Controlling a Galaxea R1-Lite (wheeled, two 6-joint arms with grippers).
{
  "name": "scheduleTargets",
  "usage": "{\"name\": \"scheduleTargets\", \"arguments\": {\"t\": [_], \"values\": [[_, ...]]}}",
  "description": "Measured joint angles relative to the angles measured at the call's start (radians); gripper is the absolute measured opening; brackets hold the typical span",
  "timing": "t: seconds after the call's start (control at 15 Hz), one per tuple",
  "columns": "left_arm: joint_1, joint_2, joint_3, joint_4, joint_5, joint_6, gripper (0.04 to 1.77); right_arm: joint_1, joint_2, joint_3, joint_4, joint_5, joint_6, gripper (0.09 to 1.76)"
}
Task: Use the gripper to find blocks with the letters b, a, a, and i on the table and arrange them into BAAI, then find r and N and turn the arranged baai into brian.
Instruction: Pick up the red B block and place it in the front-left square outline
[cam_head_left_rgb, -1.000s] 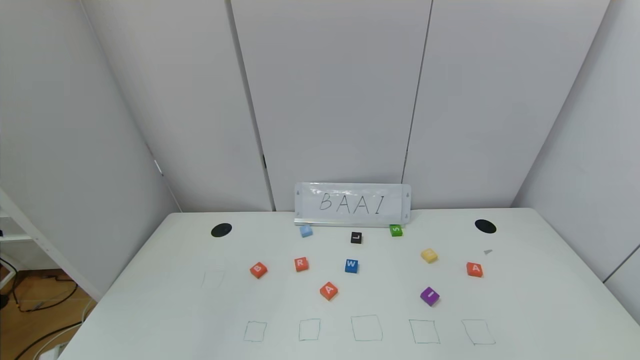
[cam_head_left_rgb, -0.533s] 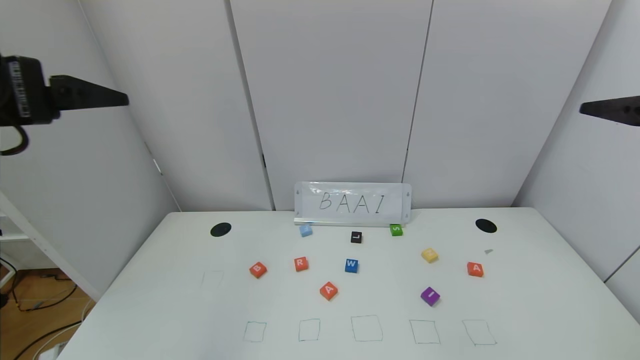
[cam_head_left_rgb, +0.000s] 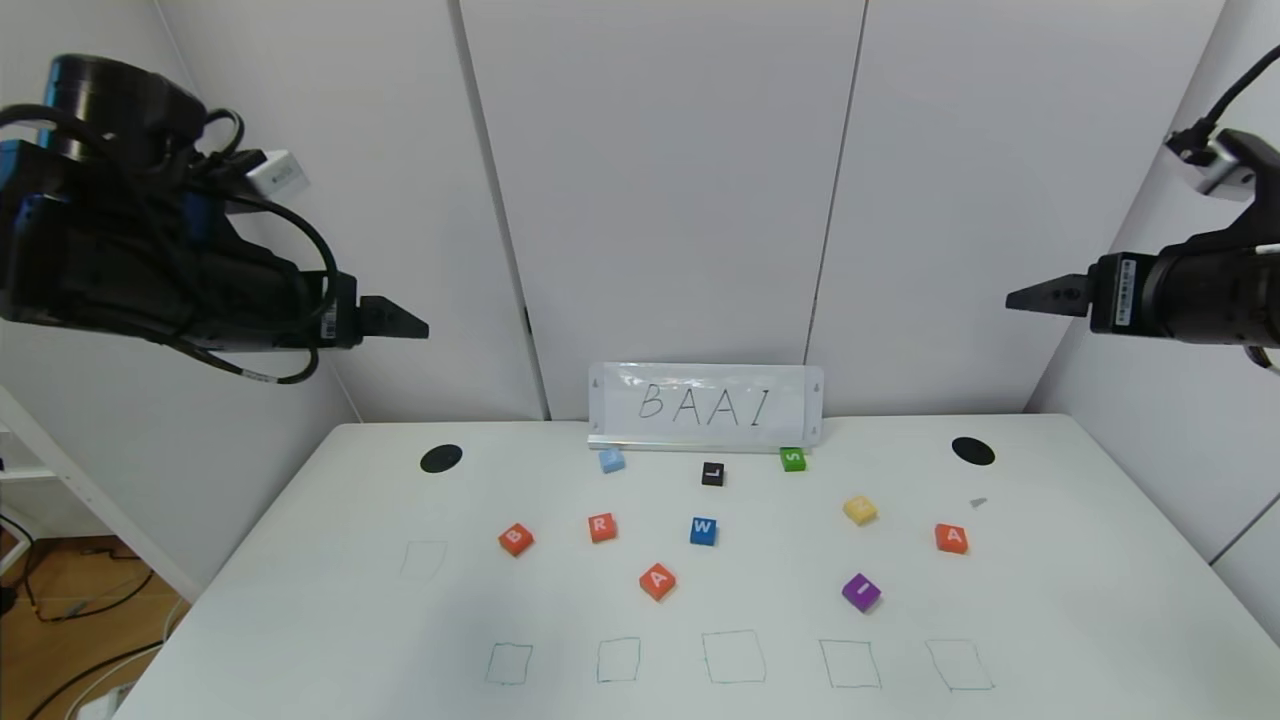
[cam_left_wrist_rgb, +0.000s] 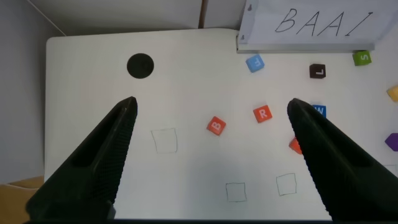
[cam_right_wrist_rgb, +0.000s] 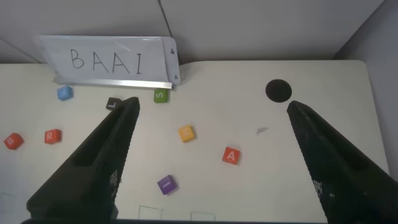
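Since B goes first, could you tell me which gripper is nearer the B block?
Left. The left gripper hangs open high above the table's left side, over the B block; the right gripper is far across, equally high.

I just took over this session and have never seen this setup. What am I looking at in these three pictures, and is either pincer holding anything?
It is a robot with two arms. The wide picture comes from its head; the other two come from cameras on its wrists, looking down between the pincer's dark fingers. The left pincer and right pincer both hang open and empty, high above the table. On it lie small lettered blocks: orange-red B, R and two A blocks, a purple I, plus blue W, black L and green S. A sign at the back reads BAAI. Drawn squares along the near edge hold no blocks.
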Motion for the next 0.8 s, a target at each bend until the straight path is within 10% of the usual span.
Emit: {"name": "scheduleTargets", "arguments": {"t": [0.4, 0.8], "values": [[-0.043, 0.134, -0.003, 0.001, 0.021, -0.055, 1.72, 0.0, 0.086, 0.01, -0.001, 0.006, 0.059, 1.71], [-0.14, 0.218, -0.01, 0.053, 0.251, -0.275, 1.72, 0.0, 0.114, 0.014, -0.002, 0.009, 0.07, 1.71]]}}
